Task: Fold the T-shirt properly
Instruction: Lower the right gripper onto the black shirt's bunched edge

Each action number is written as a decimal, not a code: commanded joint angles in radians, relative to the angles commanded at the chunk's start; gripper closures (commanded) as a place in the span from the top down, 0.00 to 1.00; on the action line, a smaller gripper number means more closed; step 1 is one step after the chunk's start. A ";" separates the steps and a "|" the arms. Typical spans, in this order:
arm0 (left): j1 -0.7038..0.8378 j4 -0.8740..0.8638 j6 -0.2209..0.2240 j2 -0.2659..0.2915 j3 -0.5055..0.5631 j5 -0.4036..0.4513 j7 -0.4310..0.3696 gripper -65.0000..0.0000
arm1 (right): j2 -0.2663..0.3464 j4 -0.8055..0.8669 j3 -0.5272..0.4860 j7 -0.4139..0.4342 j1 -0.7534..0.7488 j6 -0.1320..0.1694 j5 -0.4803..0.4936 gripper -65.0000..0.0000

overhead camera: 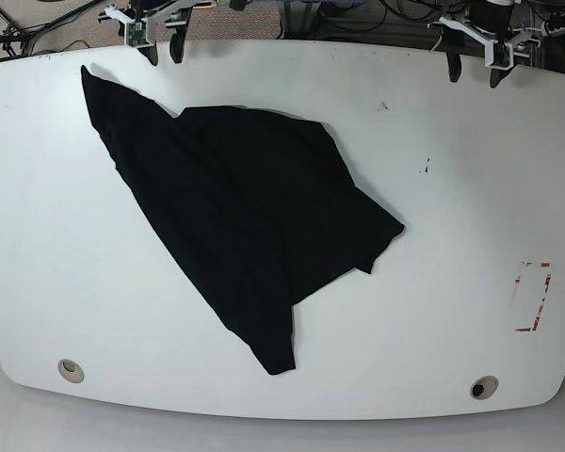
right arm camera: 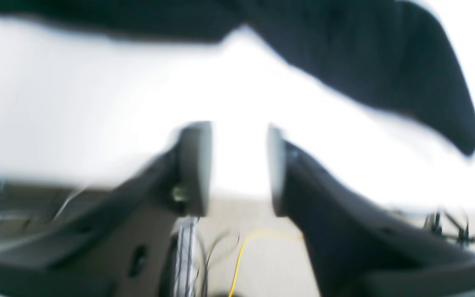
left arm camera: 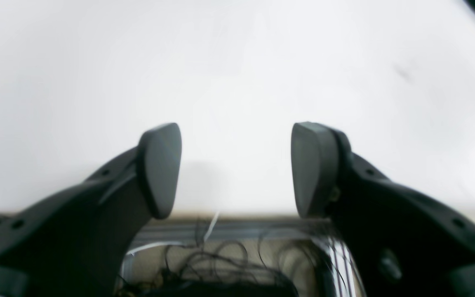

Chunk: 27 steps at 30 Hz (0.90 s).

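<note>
With both jaws, left (overhead camera: pixel 474 79) and right (overhead camera: pixel 163 55), spread and empty at the top of the base view, folding seems barely begun; the shirt (overhead camera: pixel 235 207), skewed from upper left to lower centre, likely needs straightening next.

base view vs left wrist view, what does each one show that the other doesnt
Only the base view shows the whole outline of the black fabric T-shirt, the red broken rectangular marking and the two round holes near the table's far corners, plus the open right gripper.

Only the left wrist view shows the left gripper's rounded grey fingertips up close.

Both show the white tabletop, the open left gripper and dark cables beyond the table edge; the T-shirt appears in the wrist view only as a dark corner.
</note>
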 joint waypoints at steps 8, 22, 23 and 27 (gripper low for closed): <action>-0.042 0.006 0.020 -0.007 0.009 0.006 -0.007 0.75 | -0.039 -0.012 0.039 0.000 0.048 -0.004 0.002 0.54; -0.089 -0.003 0.016 -0.007 0.016 0.003 -0.048 0.81 | -0.041 -0.013 0.049 0.009 0.113 0.002 0.038 0.54; -0.090 -0.002 0.016 -0.007 0.017 0.003 -0.048 0.81 | -0.040 -0.012 0.049 0.007 0.118 0.003 0.042 0.54; -0.099 0.005 0.014 -0.008 0.022 0.001 -0.049 0.81 | -0.031 -0.006 0.043 -0.008 0.142 0.001 0.061 0.55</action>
